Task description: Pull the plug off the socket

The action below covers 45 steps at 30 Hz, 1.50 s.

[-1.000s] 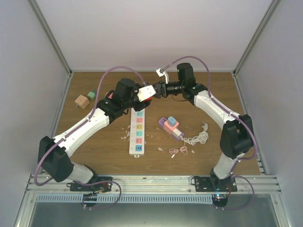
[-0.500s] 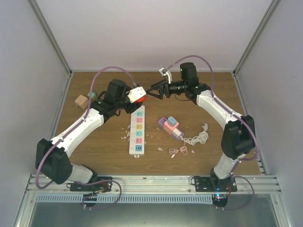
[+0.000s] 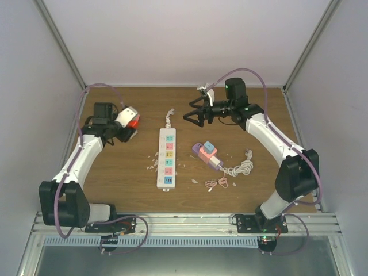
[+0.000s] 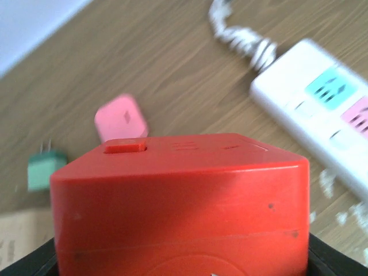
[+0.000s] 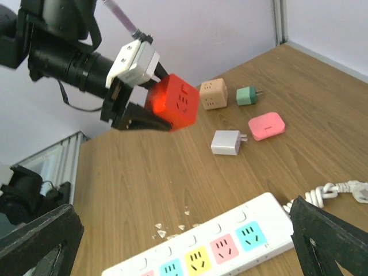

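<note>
L gripper (image 3: 130, 123) held the red cube adapter (image 3: 133, 119) off the table (image 3: 115, 172) at far-left, fingers clamped on it. Its slotted face was turned twd table centre; body approx cubic, so no clear long axis. Faint marks on its top were too blurred to read. R gripper (image 3: 192, 117) hung empty at far-centre, fingers spread wide. The white power strip (image 3: 167, 158) lay w/ long axis near-to-far, cord end far.

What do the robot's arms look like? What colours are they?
The left arm and right arm are white tubes with chunky black joints. A purple cable loops along each. The left tool and right tool are black with two fingers, each with a small white box behind.
</note>
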Tool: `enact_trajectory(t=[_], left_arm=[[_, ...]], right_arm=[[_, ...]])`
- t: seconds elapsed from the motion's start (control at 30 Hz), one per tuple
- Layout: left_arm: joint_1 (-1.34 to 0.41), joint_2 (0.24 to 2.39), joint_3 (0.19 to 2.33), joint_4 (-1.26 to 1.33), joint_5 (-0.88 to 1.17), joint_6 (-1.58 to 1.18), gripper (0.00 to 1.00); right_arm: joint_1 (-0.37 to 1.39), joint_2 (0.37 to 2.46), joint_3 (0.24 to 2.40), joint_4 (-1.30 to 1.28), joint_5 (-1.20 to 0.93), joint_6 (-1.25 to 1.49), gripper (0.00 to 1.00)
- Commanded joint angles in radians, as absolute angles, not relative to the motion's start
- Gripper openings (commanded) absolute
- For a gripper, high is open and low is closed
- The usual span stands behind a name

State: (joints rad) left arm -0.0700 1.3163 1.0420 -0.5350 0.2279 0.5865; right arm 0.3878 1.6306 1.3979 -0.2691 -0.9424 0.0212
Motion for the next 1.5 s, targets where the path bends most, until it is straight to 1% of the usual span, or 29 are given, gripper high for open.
enact_trajectory(t=[0.0, 0.2, 0.43, 0.7, 0.9, 1.0, 1.1, 1.27, 1.33, 1.37, 1.4, 1.43, 1.47], left_arm=[[0.079, 1.305, 1.011, -0.564, 0.265, 0.643, 0.36], [0.264, 1.374, 1.016, -0.616, 0.262, 0.699, 0.36], [0.402, 1.488, 1.013, -0.639, 0.239, 0.755, 0.36], [0.443, 1.619, 1.018, -0.599, 0.226, 0.750, 0.39], [0.456, 1.690, 1.024, -0.580, 0.215, 0.747, 0.42], [0.465, 1.713, 1.029, -0.581, 0.221, 0.748, 0.48], [0.474, 1.731, 1.034, -0.589, 0.228, 0.754, 0.55], [0.485, 1.745, 1.040, -0.605, 0.247, 0.762, 0.71], [0.486, 1.743, 1.040, -0.607, 0.253, 0.764, 0.77], [0.486, 1.740, 1.041, -0.609, 0.257, 0.764, 0.82], [0.486, 1.737, 1.042, -0.611, 0.262, 0.765, 0.91], [0.486, 1.733, 1.042, -0.614, 0.266, 0.766, 0.96], [0.486, 1.729, 1.041, -0.618, 0.274, 0.767, 0.99]], right_arm=[[0.380, 1.591, 1.368, -0.296, -0.907, -0.102, 1.00], [0.379, 1.585, 1.347, -0.322, -0.913, -0.163, 1.00], [0.379, 1.576, 1.326, -0.366, -0.884, -0.231, 1.00], [0.379, 1.560, 1.292, -0.393, -0.840, -0.293, 1.00], [0.381, 1.600, 1.328, -0.465, -0.790, -0.371, 0.99], [0.380, 1.655, 1.373, -0.511, -0.759, -0.421, 0.96], [0.381, 1.704, 1.420, -0.533, -0.732, -0.452, 0.94], [0.383, 1.819, 1.537, -0.562, -0.705, -0.470, 0.90], [0.387, 1.871, 1.591, -0.556, -0.693, -0.460, 0.87], [0.390, 1.896, 1.616, -0.549, -0.687, -0.451, 0.85], [0.396, 1.921, 1.641, -0.545, -0.682, -0.443, 0.83], [0.401, 1.945, 1.665, -0.539, -0.678, -0.435, 0.82], [0.406, 1.973, 1.692, -0.536, -0.669, -0.429, 0.80]])
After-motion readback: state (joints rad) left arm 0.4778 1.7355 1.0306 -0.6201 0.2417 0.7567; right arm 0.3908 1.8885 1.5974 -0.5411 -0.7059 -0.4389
